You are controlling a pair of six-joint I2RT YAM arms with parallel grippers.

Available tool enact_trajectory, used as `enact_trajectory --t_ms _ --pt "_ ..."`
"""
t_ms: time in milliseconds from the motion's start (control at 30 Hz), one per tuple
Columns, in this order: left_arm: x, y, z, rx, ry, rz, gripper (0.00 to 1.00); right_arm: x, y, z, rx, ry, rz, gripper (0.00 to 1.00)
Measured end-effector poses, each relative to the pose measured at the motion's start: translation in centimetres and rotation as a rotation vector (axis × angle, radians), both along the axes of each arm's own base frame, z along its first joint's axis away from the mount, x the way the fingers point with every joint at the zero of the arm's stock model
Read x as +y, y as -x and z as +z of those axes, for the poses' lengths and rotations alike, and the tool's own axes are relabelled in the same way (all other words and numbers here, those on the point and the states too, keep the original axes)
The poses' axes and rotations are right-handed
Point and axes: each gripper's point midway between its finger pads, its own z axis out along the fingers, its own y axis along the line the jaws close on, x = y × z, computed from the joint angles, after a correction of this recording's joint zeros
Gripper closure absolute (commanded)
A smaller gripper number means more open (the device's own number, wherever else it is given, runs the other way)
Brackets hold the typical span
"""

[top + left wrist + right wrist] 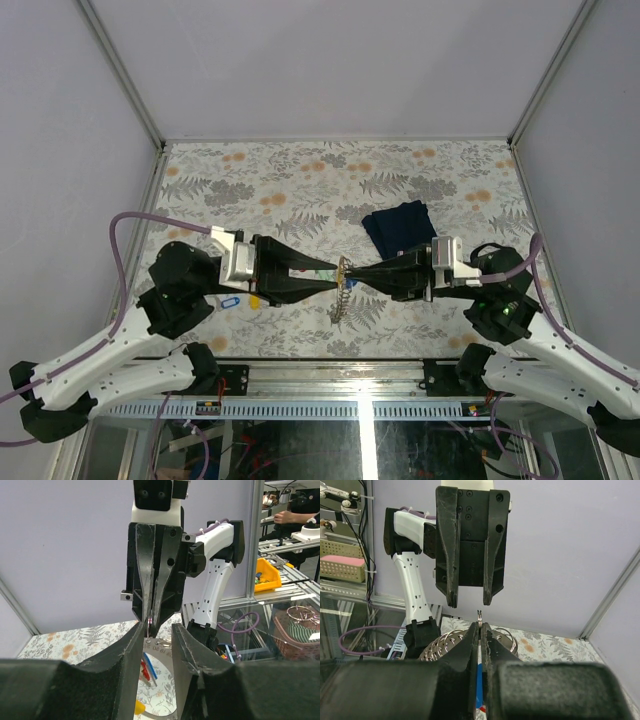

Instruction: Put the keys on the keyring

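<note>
The right gripper [480, 630] is pressed fully closed, its two padded fingers meeting on a small wire loop that sticks up just above their tips; this loop belongs to the keyring [342, 292], which hangs edge-on below the fingertips in the overhead view, above the floral table [300, 180]. The left gripper [470, 604] faces it tip to tip from the other side with its jaws partly apart, a clear gap between the two tapered fingers, and nothing visibly clamped in that gap; from its own wrist camera its fingers stand to either side of the ring's silvery rim, and whether they touch it cannot be told. The keyring looks like a large silvery ring with a coiled, chain-like rim; the coils bulge out on both sides of the right gripper's fingers, and a red tag [145, 670] and a yellow tag [139, 707] dangle beneath it. On the table under the left gripper's body lies one of the keys [230, 301], with a blue tag, and a yellow piece just beside it. A folded navy cloth [398, 228] lies beyond the right gripper.
</note>
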Motion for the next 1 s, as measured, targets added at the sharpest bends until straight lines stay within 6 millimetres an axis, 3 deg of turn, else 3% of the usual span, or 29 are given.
enact_trajectory --t_ms 700,933,1000 --pt "-1.0 -0.4 -0.7 0.022 -0.020 -0.015 0.80 0.2 0.4 0.2 -0.002 -0.007 0.029 1.00" --pt "-1.2 -0.5 -0.7 0.024 -0.019 -0.017 0.99 0.2 0.5 0.2 0.003 -0.006 0.035 1.00" --pt "-1.2 -0.5 -0.7 0.024 -0.018 -0.017 1.00 0.2 0.5 0.2 0.004 -0.005 0.040 0.99"
